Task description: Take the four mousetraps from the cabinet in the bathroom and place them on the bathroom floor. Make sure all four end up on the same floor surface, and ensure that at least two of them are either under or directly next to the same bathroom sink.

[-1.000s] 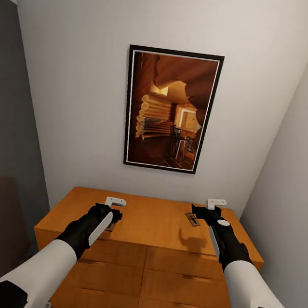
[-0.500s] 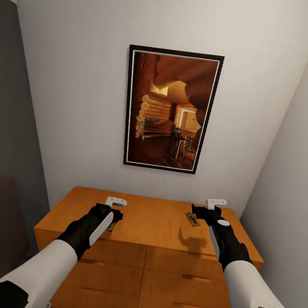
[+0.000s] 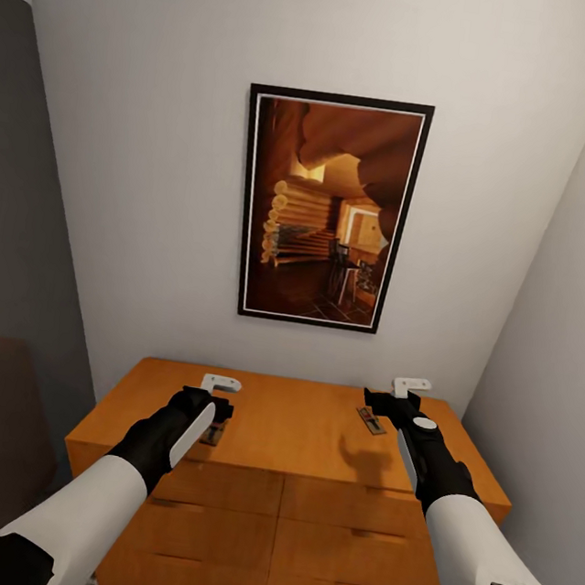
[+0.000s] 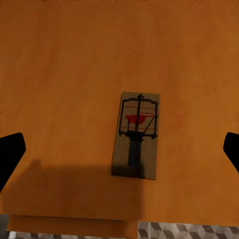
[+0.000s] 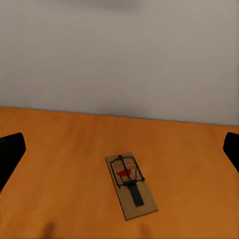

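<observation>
Two mousetraps lie flat on the cabinet [image 3: 303,423] top in the lower half of the frame, one [image 3: 212,432] at lower left and one [image 3: 369,419] at lower right, so each arm can take its own. The left hand [image 3: 218,412] hangs spread above its trap; the right hand [image 3: 379,403] is spread too, just beside the other. No trap is pinched yet.

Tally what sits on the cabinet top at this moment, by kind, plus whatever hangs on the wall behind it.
Mousetraps on the cabinet top: 2, one below the left hand and one near the right hand
Framed pictures on the wall: 1
Total: 3
</observation>
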Controlling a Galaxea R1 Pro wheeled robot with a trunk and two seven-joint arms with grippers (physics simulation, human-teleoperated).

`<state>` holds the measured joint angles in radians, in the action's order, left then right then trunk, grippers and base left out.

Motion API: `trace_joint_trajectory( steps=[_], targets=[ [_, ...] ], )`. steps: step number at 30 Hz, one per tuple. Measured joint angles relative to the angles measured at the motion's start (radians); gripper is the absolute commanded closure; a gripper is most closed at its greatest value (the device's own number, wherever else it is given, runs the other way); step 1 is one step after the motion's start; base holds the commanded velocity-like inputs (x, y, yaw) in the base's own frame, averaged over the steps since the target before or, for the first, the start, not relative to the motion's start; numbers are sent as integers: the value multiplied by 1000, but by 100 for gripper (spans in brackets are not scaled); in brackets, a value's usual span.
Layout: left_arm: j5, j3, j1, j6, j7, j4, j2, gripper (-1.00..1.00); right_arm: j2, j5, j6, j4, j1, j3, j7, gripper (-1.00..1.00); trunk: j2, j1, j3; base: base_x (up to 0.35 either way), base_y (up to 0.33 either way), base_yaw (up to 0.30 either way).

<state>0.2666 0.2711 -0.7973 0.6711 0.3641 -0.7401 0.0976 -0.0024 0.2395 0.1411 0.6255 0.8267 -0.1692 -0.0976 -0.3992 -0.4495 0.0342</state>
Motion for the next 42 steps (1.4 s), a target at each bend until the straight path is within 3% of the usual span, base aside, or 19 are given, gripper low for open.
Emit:
trace_joint_trajectory(
  steps=[28,42],
  targets=[
    [0,1,0,0,0,1,3,-100,0,0,0,0,-1,0,0,-100,0,0,0,4,3,0],
    [-1,1,0,0,0,1,4,-100,0,-1,0,0,0,0,0,-100,0,0,0,94,-96,0]
  ],
)
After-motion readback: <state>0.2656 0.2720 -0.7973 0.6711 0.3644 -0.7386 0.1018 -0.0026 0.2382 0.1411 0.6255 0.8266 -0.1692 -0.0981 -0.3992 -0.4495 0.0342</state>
